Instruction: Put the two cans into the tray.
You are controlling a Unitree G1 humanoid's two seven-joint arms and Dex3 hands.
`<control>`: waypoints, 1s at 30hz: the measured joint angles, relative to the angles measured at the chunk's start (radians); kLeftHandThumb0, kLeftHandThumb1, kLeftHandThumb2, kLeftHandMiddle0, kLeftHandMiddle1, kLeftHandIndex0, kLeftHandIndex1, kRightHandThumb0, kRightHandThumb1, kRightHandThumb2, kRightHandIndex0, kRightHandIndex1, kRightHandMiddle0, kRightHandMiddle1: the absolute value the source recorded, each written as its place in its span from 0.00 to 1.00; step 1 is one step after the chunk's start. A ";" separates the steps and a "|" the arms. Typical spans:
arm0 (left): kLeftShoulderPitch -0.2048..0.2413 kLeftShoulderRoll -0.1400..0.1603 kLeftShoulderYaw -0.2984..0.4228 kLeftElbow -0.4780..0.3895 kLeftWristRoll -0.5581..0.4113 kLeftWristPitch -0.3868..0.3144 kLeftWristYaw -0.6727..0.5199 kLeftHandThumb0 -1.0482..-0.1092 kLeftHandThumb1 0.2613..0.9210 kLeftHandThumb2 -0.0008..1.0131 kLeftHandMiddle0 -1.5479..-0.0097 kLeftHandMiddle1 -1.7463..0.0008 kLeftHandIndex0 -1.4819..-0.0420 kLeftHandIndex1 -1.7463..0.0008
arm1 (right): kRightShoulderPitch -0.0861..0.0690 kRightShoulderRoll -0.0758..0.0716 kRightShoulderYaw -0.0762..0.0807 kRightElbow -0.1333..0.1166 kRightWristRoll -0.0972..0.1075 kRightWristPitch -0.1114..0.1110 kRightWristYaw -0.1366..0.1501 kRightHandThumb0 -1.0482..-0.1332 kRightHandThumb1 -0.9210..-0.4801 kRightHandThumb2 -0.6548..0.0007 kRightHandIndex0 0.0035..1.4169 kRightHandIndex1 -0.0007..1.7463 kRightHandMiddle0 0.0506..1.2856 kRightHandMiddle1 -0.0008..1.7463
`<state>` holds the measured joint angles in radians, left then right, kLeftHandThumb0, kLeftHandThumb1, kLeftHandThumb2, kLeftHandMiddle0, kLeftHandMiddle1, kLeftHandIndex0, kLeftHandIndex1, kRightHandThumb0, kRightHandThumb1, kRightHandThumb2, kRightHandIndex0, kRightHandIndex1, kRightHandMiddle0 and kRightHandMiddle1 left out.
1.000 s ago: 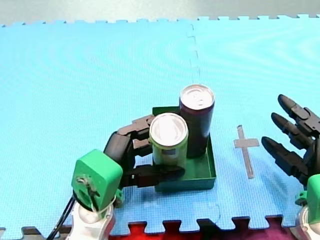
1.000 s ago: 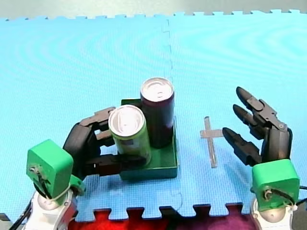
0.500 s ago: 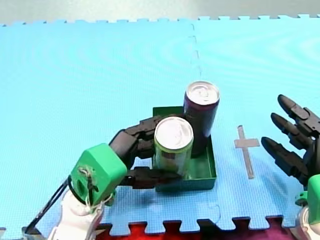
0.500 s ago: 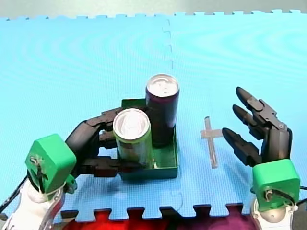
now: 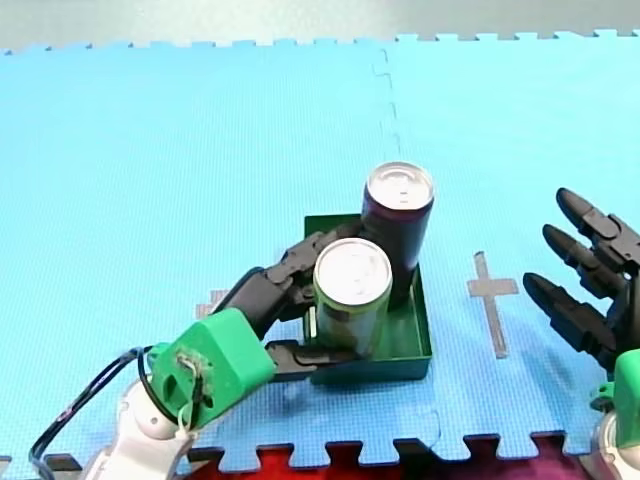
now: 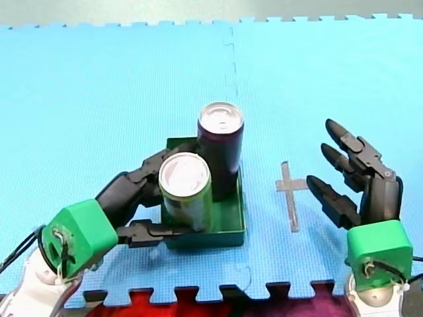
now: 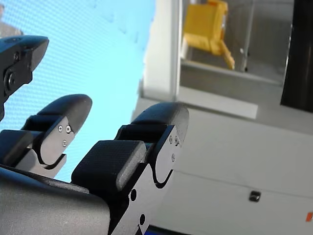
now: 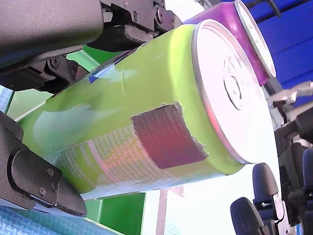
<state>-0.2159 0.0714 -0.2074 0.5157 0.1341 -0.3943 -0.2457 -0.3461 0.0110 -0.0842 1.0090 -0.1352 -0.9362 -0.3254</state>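
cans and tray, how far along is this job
Done: the purple can stands upright in the green tray. In hand: the left robot hand grips the green can over the tray's near side; whether it's set down is unclear. Left: release it. The right robot hand holds nothing, right of the tray.

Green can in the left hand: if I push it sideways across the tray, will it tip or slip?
Likely tippy: the green can is tall and narrow, upright in the tray beside the purple can. Its glossy wall may slip in the left hand. The right hand is apart, over the mat's right side.
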 measured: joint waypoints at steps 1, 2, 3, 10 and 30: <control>-0.001 0.000 -0.001 0.001 0.001 -0.001 0.001 0.00 1.00 0.07 0.71 1.00 0.85 1.00 | 0.000 0.000 0.000 0.000 -0.001 0.000 -0.001 0.85 0.36 1.00 0.62 0.00 0.62 0.00; -0.001 0.001 -0.002 0.003 0.002 -0.003 0.003 0.00 1.00 0.07 0.71 1.00 0.85 1.00 | 0.000 0.000 0.001 0.000 -0.002 0.000 -0.002 0.85 0.36 1.00 0.62 0.00 0.62 0.00; -0.002 0.002 -0.002 0.004 0.002 -0.003 0.004 0.00 1.00 0.07 0.71 1.00 0.85 1.00 | 0.000 0.000 0.001 0.000 -0.004 0.000 -0.003 0.85 0.36 1.00 0.62 0.00 0.62 0.00; -0.005 0.004 -0.004 0.008 0.003 -0.004 0.009 0.00 1.00 0.09 0.72 1.00 0.85 1.00 | 0.000 0.001 0.006 0.000 -0.011 0.001 -0.015 0.84 0.37 1.00 0.62 0.00 0.61 0.00; 0.029 0.030 0.058 -0.033 -0.081 0.009 -0.027 0.00 1.00 0.10 0.72 1.00 0.85 0.99 | 0.003 0.000 0.013 -0.014 -0.009 0.026 -0.013 0.82 0.38 1.00 0.62 0.00 0.61 0.00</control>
<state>-0.1866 0.1015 -0.1498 0.4829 0.0534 -0.3852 -0.2726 -0.3426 0.0114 -0.0711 0.9952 -0.1439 -0.9101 -0.3386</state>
